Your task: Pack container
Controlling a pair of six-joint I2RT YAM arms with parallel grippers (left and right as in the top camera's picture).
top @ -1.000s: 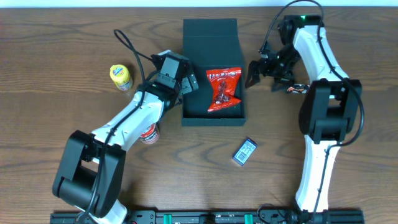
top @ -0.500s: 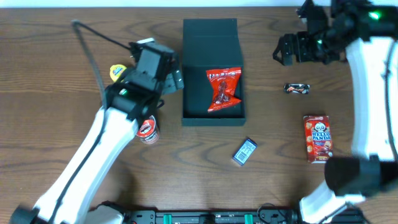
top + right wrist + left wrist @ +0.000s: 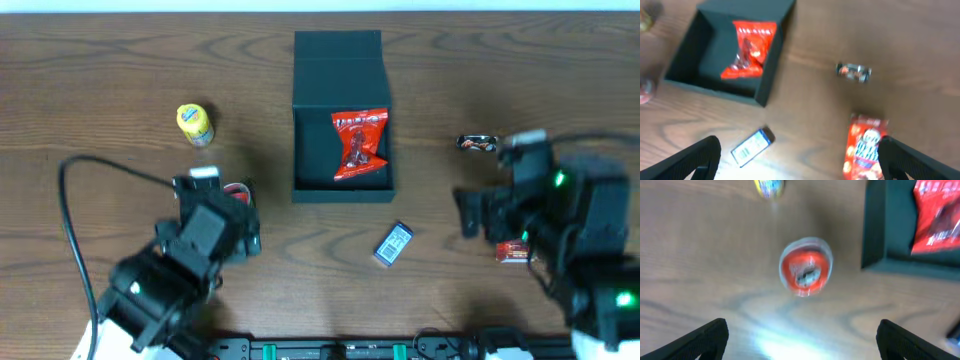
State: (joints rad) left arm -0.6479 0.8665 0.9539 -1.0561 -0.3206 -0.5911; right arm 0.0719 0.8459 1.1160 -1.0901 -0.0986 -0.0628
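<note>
- Dark box [image 3: 312, 120] lies open, a red snack bag [image 3: 359, 146] inside.
- Left claw [image 3: 802, 340] gapes wide above a red can [image 3: 806, 273].
- Right claw [image 3: 800, 160] gapes wide, empty.

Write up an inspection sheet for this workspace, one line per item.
Surface: brown wooden table, wood grain visible.
Job's things: container open, lid flap laid back; red snack packet inside.
Clutter: yellow jar, red-and-white can, blue packet, dark wrapper, red biscuit box, all outside the container.
Grippers: left gripper open, empty; right gripper open, empty.
Cables: black cable looping beside the left arm.
Surroundings: black rail along the table's near edge.
</note>
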